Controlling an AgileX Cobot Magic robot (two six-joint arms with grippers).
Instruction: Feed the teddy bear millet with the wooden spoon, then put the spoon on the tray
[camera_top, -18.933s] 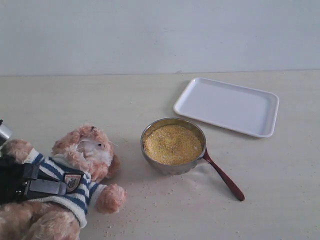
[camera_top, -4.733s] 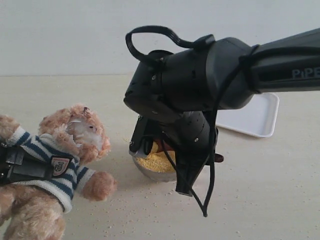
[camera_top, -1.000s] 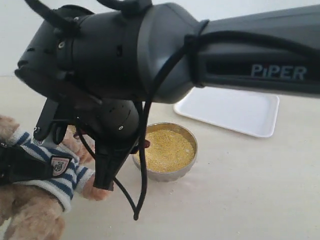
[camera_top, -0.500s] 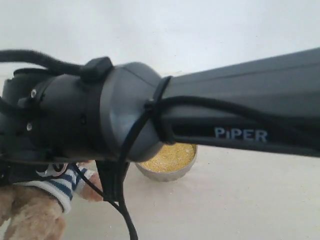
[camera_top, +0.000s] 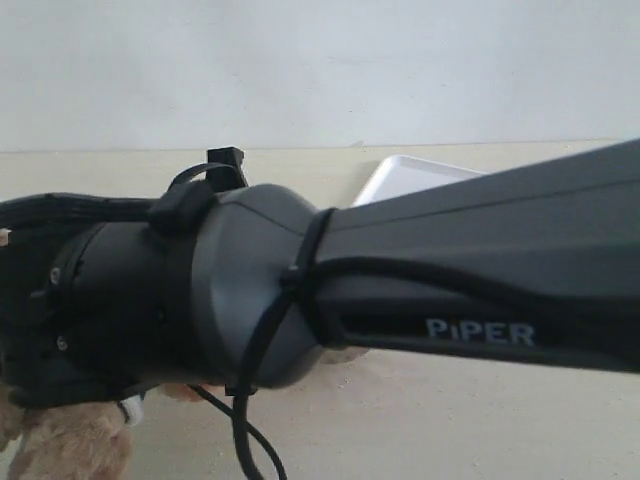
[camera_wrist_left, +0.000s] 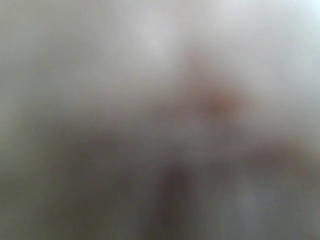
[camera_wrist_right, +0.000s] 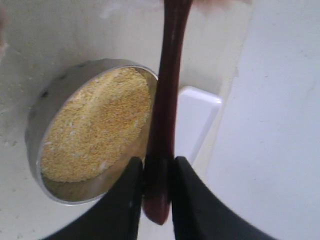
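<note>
Tan tabletop (camera_top: 450, 420), white wall (camera_top: 320, 70). Earlier the right arm (camera_top: 450, 290) swung across toward the teddy bear (camera_top: 60, 450); it now blocks most of the exterior view. Wrist cam: right gripper (camera_wrist_right: 157, 172) pinched on the wooden spoon (camera_wrist_right: 167, 90) handle, spoon up clear of the millet (camera_wrist_right: 95, 127) in the metal bowl (camera_wrist_right: 34, 130); scoop end out of frame, load unverified. State of left gripper: can't tell, its view is pure blur. Beyond the bowl, tray (camera_wrist_right: 197, 112) corner. Reads as mid-feed; tray drop pending.

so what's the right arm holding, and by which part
The wooden spoon, pinched between the jaws near the end of its handle.
</note>
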